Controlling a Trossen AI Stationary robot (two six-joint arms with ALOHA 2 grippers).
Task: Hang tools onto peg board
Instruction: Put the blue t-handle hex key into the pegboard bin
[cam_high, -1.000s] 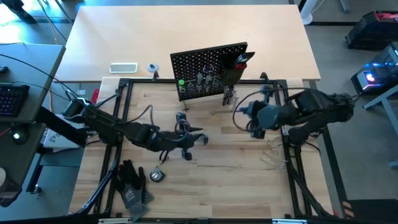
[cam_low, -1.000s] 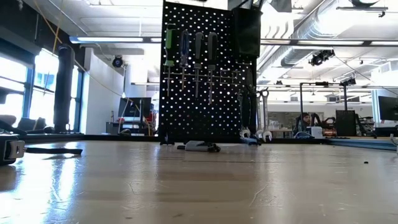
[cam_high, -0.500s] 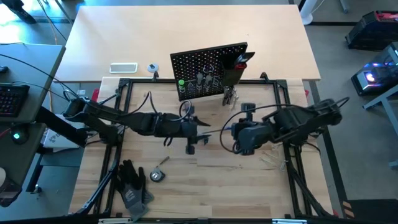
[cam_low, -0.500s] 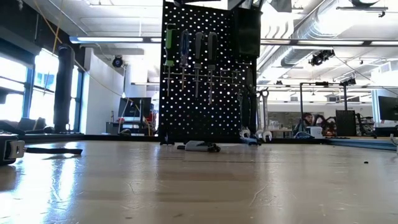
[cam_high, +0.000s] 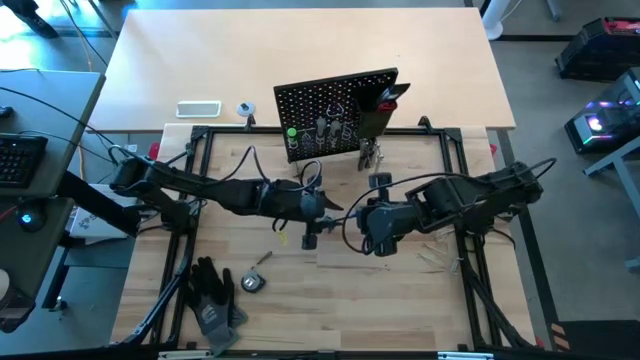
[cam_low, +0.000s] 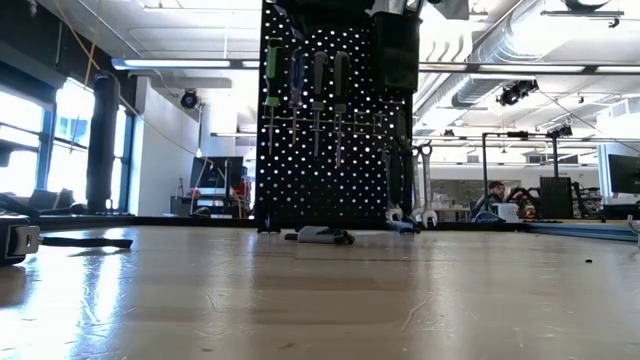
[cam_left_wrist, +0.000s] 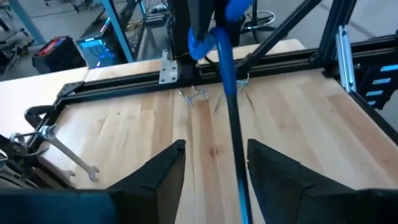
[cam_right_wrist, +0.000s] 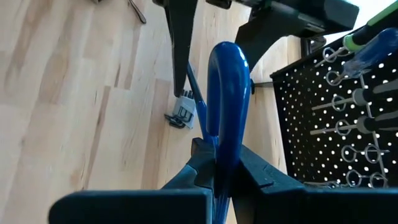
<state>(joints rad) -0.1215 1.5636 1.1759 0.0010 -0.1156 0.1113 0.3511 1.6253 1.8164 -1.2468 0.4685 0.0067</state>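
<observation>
No readable brand, label or writing is visible.

The right gripper (cam_right_wrist: 217, 171) is clenched on the blue-handled hex key (cam_right_wrist: 225, 93) at table centre. The left gripper (cam_left_wrist: 211, 168) is released; its fingers (cam_left_wrist: 163, 171) stand apart on either side of the key's shaft, not clamping it.

The peg board (cam_high: 335, 100) stands upright at 12 o'clock from both grippers, with screwdrivers (cam_low: 305, 75) in its rings and wrenches (cam_low: 420, 185) hanging at its side.

Black work gloves (cam_high: 213, 295) lie at 7 o'clock, well apart. Bare wood lies open toward 6 o'clock; a black frame rail (cam_high: 470, 270) bounds the table (cam_high: 380, 300).
</observation>
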